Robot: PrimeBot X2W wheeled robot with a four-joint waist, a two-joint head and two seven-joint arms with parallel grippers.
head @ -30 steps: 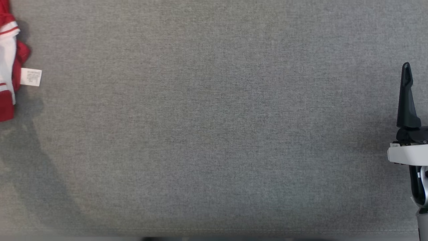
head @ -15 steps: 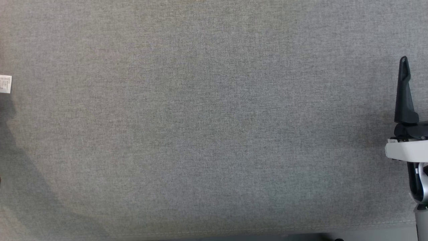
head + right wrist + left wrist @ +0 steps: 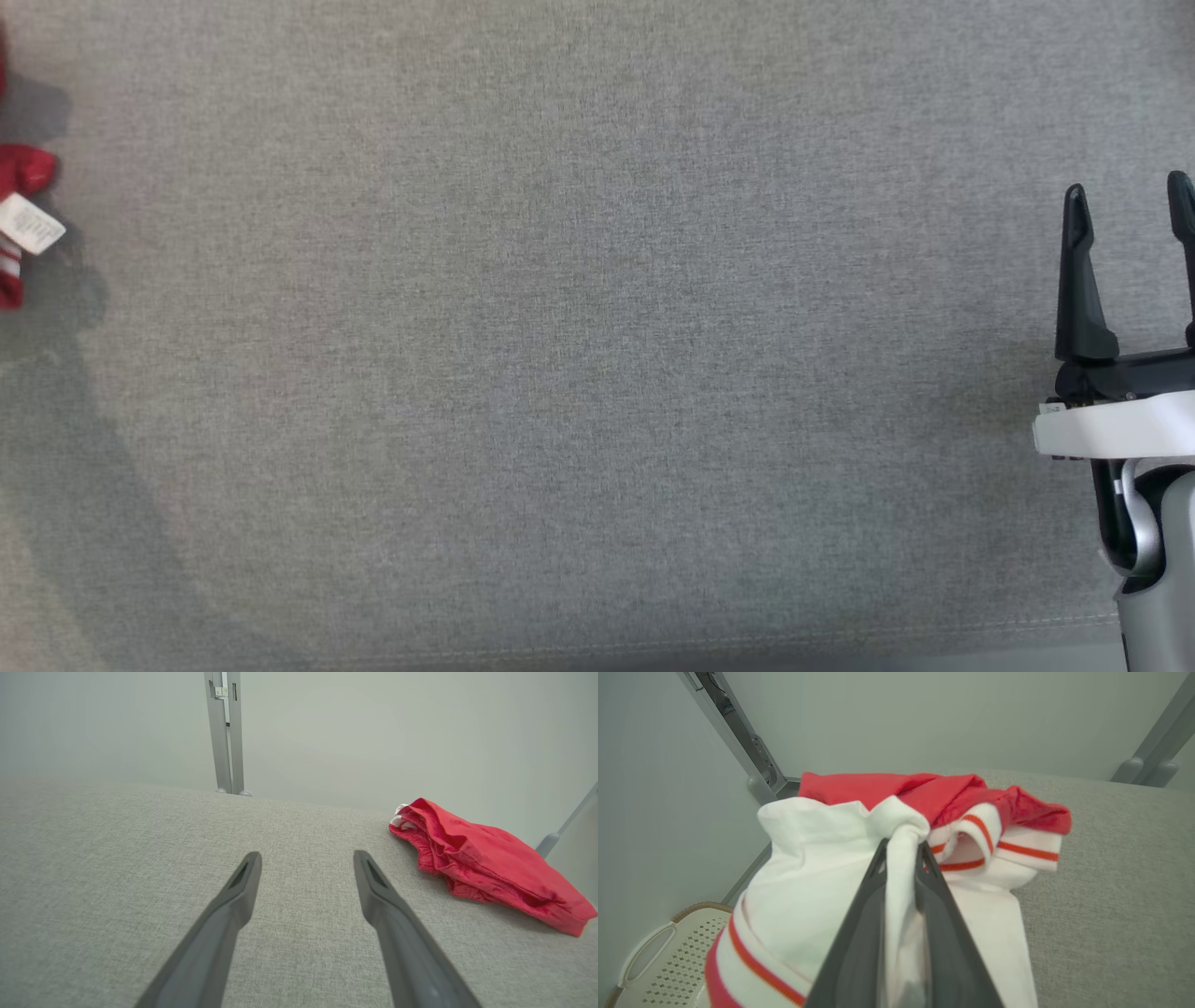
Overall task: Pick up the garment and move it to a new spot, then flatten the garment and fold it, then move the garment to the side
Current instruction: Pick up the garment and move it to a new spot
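The garment point(image 3: 808, 858) is red and white with orange-red stripes, bunched at the table's left end. My left gripper point(image 3: 903, 843) is shut on a fold of its white cloth, the two dark fingers pinched together around it. In the head view a small red piece of the garment point(image 3: 13, 177) and its white label point(image 3: 33, 224) peek in at the left edge. My right gripper point(image 3: 1128, 191) hovers over the table's right side, open with nothing between its fingers point(image 3: 243, 877).
The grey fabric tabletop point(image 3: 560, 373) spreads across the head view. A red cloth heap point(image 3: 486, 858) lies on the table at the right of the right wrist view. A pale perforated basket point(image 3: 658, 961) sits below the table's left end. Metal frame posts point(image 3: 224, 732) stand behind.
The head camera has shifted, so both right fingers now show. Less of the garment shows at the left edge than a second ago, and its label now sits tilted.
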